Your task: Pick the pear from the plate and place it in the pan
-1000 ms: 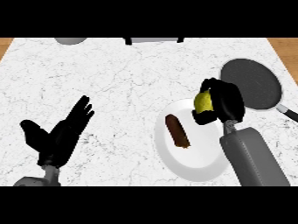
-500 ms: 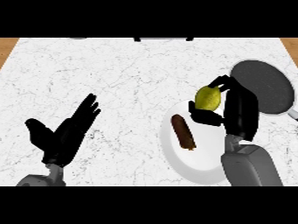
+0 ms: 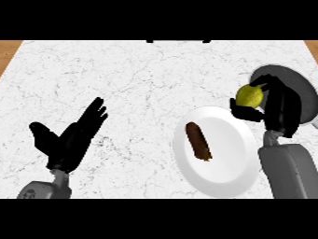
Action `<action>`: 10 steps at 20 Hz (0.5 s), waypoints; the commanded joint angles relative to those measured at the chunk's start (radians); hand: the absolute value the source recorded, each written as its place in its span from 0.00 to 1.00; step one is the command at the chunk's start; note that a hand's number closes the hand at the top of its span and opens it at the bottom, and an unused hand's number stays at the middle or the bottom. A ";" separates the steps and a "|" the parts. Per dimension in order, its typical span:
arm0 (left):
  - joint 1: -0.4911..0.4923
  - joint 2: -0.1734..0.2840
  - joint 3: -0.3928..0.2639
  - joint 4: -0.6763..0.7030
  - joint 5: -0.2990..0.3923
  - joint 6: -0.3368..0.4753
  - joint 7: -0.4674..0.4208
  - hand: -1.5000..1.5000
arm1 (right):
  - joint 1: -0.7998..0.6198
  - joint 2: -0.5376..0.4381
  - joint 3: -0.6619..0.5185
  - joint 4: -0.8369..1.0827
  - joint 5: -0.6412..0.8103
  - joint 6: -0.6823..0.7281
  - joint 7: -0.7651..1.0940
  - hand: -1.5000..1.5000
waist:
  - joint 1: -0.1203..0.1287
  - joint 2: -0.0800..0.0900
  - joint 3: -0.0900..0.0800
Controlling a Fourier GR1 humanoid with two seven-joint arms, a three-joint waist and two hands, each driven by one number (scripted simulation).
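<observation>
Pear [image 3: 249, 96] is off the plate [image 3: 223, 175], at the pan's [image 3: 306, 88] nine o'clock rim!
Right hand's [image 3: 279, 108] fingers curl around it; release into the pan remains. Left hand [image 3: 70, 137] rests, fingers spread.

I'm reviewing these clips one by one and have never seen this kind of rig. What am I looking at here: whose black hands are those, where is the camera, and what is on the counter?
The camera sits at a humanoid robot's head, looking steeply down at a white marble counter. Two grey forearms with black hands enter from below. The right robot hand is curled round a yellow-green pear, holding it at the left edge of a dark pan. Beside the pan lies a white plate with a brown, sausage-shaped item on it. The left robot hand rests open at the lower left, holding nothing.
</observation>
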 commanded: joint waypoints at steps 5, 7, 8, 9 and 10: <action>0.026 -0.045 -0.029 0.034 -0.046 -0.004 -0.061 0.50 | -0.187 -0.115 -0.188 0.408 -0.008 -0.258 -0.152 1.00 | 0.020 0.009 0.001; 0.008 -0.028 -0.029 -0.017 -0.060 0.016 0.003 0.50 | -0.157 -0.125 -0.222 0.450 -0.052 -0.360 -0.236 1.00 | 0.015 0.006 0.002; 0.001 -0.029 -0.023 -0.061 -0.035 0.024 0.057 0.50 | -0.213 -0.178 -0.258 0.516 -0.082 -0.344 -0.262 1.00 | 0.022 0.007 0.002; 0.000 -0.016 -0.013 -0.051 -0.037 0.012 0.039 0.50 | -0.249 -0.153 -0.275 0.599 -0.063 -0.419 -0.251 1.00 | 0.031 0.011 0.002; -0.033 -0.035 -0.004 -0.010 -0.027 0.006 0.022 0.50 | -0.286 -0.214 -0.315 0.606 -0.130 -0.382 -0.290 1.00 | 0.026 0.012 0.002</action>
